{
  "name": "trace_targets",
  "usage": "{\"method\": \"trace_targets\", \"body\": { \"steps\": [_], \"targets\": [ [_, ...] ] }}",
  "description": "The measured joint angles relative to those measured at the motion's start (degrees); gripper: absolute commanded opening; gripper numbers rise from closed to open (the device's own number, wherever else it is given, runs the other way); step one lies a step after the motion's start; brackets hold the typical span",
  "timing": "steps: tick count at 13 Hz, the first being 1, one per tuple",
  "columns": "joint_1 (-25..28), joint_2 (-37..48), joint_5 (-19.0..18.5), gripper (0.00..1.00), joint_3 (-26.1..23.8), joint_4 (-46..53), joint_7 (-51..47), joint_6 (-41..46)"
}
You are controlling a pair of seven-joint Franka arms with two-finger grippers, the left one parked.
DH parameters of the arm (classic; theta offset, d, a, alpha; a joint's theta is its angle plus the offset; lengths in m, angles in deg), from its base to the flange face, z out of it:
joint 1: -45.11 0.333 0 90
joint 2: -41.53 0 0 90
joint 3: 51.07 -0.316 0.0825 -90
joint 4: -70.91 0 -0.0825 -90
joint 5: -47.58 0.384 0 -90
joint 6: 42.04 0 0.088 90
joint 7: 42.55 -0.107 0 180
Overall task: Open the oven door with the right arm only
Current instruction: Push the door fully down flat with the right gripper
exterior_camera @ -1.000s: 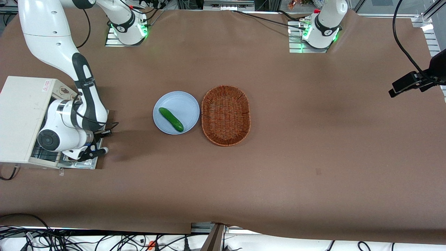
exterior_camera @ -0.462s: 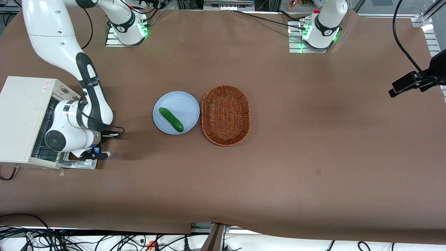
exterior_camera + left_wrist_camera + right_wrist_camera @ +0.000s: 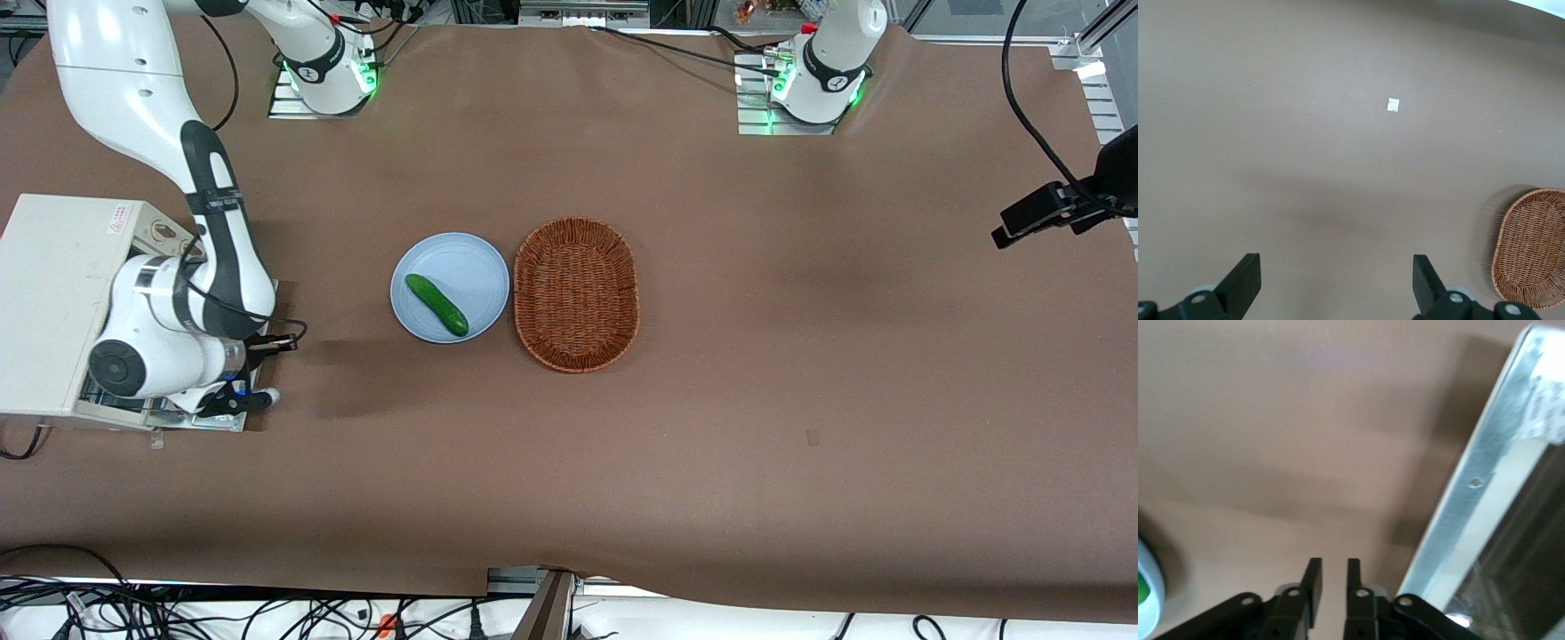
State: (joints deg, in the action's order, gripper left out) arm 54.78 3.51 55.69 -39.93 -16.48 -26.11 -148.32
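The white toaster oven [image 3: 53,302] stands at the working arm's end of the table. Its oven door [image 3: 200,420] hangs folded down, flat over the table in front of the oven, mostly hidden under my right arm [image 3: 160,342]. My gripper [image 3: 256,398] hovers at the door's outer edge, just above it. In the right wrist view the door's silver frame [image 3: 1485,473] and dark glass [image 3: 1528,573] lie beside my gripper [image 3: 1333,570]. The fingers [image 3: 1313,577] stand nearly together with a narrow gap and hold nothing.
A light blue plate [image 3: 462,258] with a green cucumber [image 3: 436,304] sits mid-table, a woven oval basket [image 3: 576,293] beside it toward the parked arm's end. The basket also shows in the left wrist view [image 3: 1531,247]. My black left gripper [image 3: 1058,209] overhangs that end.
My wrist swung a little away from the oven, then back toward it over the open door. The gripper rose slightly. The door stayed folded down.
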Motion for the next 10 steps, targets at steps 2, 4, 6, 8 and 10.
{"method": "trace_targets", "body": {
  "steps": [2,4,6,8,10],
  "targets": [
    [-0.2,3.0,-0.1,1.00,0.9,0.7,3.1,2.5],
    [-0.6,6.6,-0.1,1.00,1.9,0.8,4.6,5.1],
    [-0.7,9.8,-0.1,1.00,2.7,1.5,5.0,8.5],
    [-0.7,11.5,-0.1,1.00,3.6,4.5,4.9,14.7],
    [-0.7,12.7,-0.4,1.00,4.1,7.5,3.1,19.3]
  ]
}}
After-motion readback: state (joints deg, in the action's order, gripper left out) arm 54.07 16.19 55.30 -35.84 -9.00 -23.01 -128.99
